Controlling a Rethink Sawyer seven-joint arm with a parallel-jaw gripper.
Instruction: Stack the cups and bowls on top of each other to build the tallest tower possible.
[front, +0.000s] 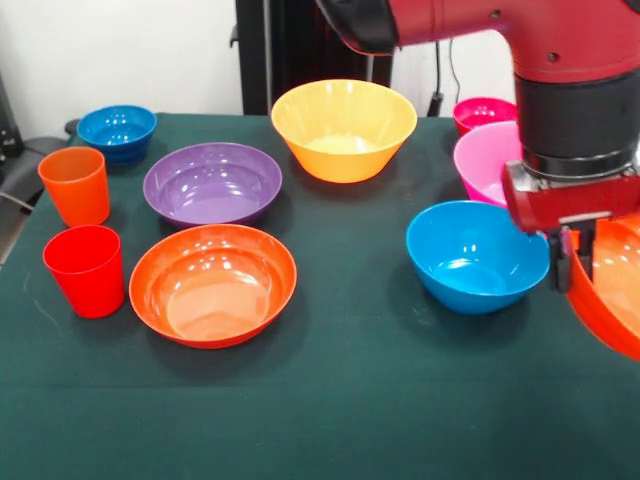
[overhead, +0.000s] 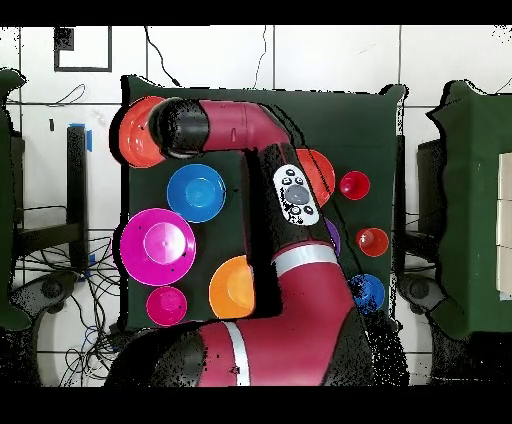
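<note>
Tower: the large pink bowl (front: 484, 160) is seen at the far right of the front view, glossy and deep, half hidden by the arm (front: 575, 90).
Gripper (front: 572, 262): dark fingers straddle the rim of a shallow red-orange bowl (front: 612, 290); how firmly it is gripped cannot be told.
Neighbours: a blue bowl (front: 476, 256) lies just left; a small pink-red bowl (front: 484, 112) farther back.
Left side: a second red-orange bowl (front: 212, 284), purple bowl (front: 212, 183), orange cup (front: 75, 185), red cup (front: 85, 270), all smooth plastic.
Table (front: 330, 400): dark green cloth.
</note>
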